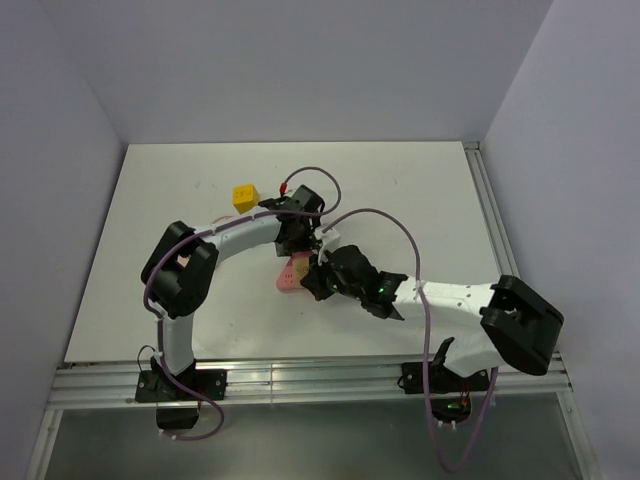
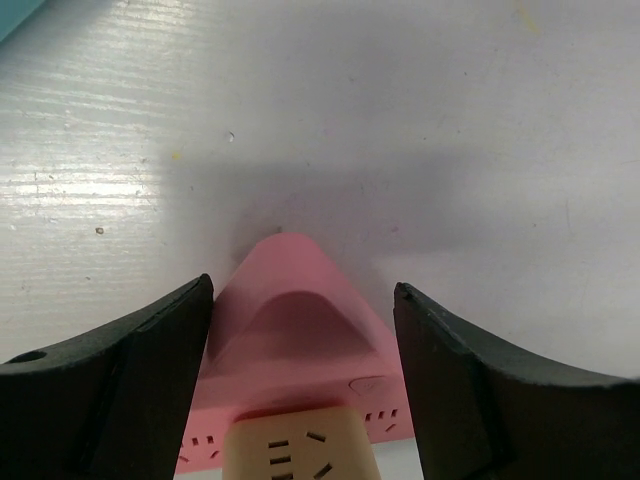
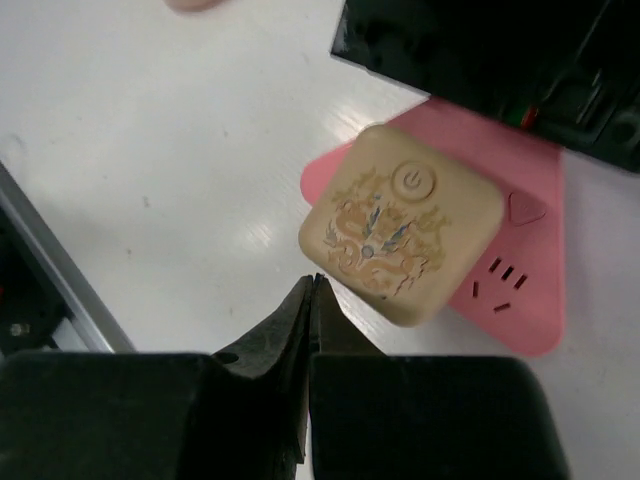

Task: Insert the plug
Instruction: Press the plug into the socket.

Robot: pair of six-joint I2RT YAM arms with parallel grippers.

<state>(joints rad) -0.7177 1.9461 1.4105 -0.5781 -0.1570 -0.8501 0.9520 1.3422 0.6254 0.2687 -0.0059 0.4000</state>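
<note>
Plug (image 3: 400, 240), tan, square, flat on pink socket block (image 3: 530, 265), face up

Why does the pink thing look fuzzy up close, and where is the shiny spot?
Left wrist view: the pink triangular plastic power strip sits too near the lens, so it blurs. White tabletop glares at left. Right wrist view: the closed right gripper is soft too.

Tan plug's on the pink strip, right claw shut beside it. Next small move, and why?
Probably shift the right claw onto the tan plug and press down. The plug rests on the pink power strip, full seating can't be confirmed, and the left claw straddles the strip.
</note>
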